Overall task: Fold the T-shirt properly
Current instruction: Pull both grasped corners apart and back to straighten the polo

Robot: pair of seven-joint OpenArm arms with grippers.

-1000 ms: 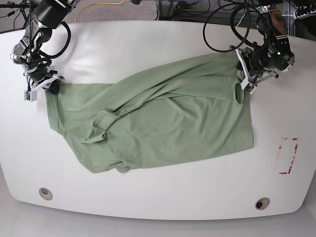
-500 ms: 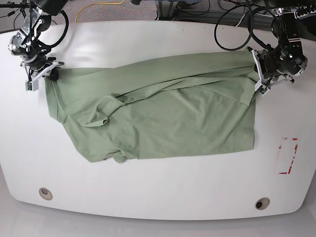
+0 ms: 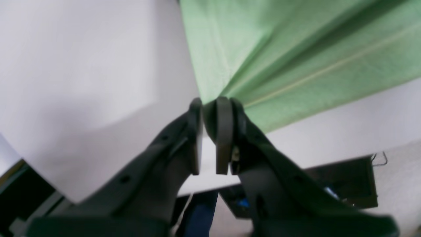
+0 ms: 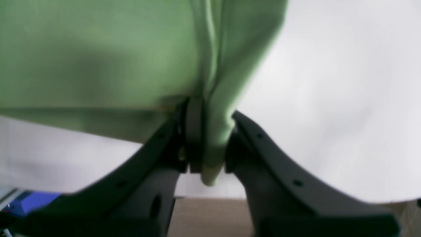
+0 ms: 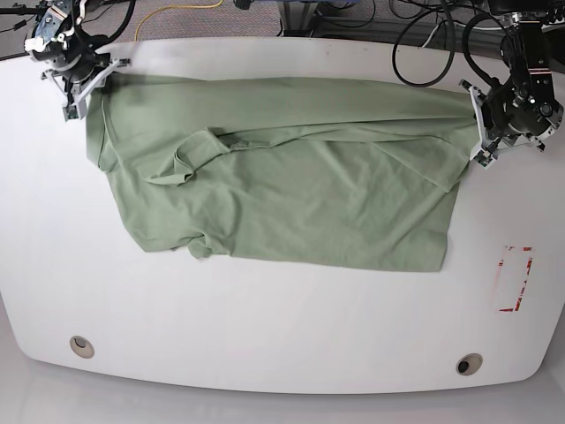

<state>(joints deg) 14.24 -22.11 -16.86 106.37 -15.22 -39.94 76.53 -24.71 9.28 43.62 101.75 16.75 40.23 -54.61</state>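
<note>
A pale green T-shirt [image 5: 282, 185] lies spread across the middle of a white table [image 5: 282, 336], stretched wide between two robot arms. The right gripper [image 5: 86, 78], at about ten o'clock on the table as seen from the base camera, has its jaws pressed together on a bunched fold of the shirt's edge; its wrist camera shows a nub of green cloth poking out below the fingertips [image 4: 194, 131]. The left gripper [image 5: 481, 132], at about two o'clock, pinches the opposite corner, the fabric [image 3: 263, 49] fanning away from its nearly closed tips in taut pleats. Over the last second both arms have drawn apart and toward twelve o'clock: the shirt's top edge, slack and slanted before, now runs almost straight from one gripper to the other, and the body has slid up the table with it. Wrinkles remain near nine o'clock, where a sleeve or collar region is bunched. This looks like a flattening pull before the first real fold; the cloth appears ready to be laid down smooth. A red-marked label [image 5: 515, 278] sits at four o'clock.
</note>
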